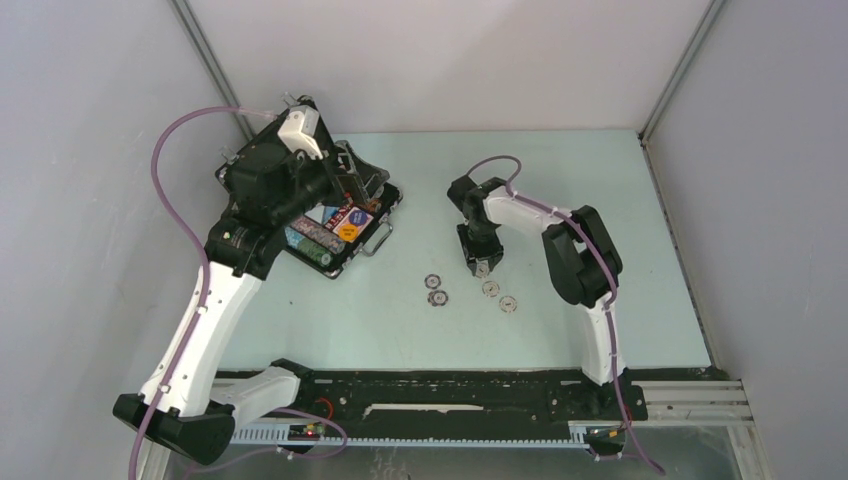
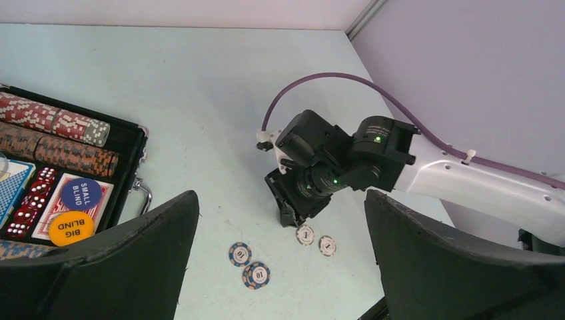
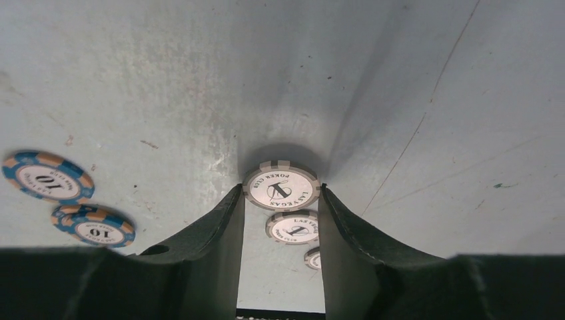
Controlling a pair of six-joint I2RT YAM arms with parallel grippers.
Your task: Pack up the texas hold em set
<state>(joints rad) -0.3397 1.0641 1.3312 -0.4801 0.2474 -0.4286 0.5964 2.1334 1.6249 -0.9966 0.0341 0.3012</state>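
- Top view: pale green surface (image 1: 600, 200) boxed in by grey walls (image 1: 90, 150) on the left, far and right sides.
- Open black case (image 1: 390, 207) with silver edges sits far-left and skewed. Its far part is hidden under the left arm (image 1: 200, 320).
- Loose chips lie mid-surface, well apart from every wall: three blue chips (image 1: 435, 289) touching or nearly so, and two white chips (image 1: 499, 296) just right of them.
- Open surface runs between the case handle (image 1: 380, 238) and the blue chips.
- Right arm (image 1: 570, 250) reaches in from the right, with the right jaws pointed down just beside the white chips.
- Left wrist view: left jaws spread wide and holding nothing, above the near corner of the case.
- Case contents: red-white chip roll (image 2: 53, 120), brown-orange chip roll (image 2: 73, 155), red dice (image 2: 32, 203) in a column, blue-backed card deck (image 2: 12, 187).
- A round blue SMALL BLIND button (image 2: 81, 195) and an orange BIG BLIND button (image 2: 71, 227) lie on a red deck.
- Purple cable (image 2: 333, 79) loops over the right wrist.
- Right wrist view: right jaws pinch a grey-white pinched chip (image 3: 281, 185) by its rim, printed LAS VEGAS POKER CLUB, with a shadow under it. Cannot tell if it is off the surface.
- The two white chips lie in line behind the pinched one, and the blue "10" chips sit at left.
- The surface here is scuffed, with thin scratches.
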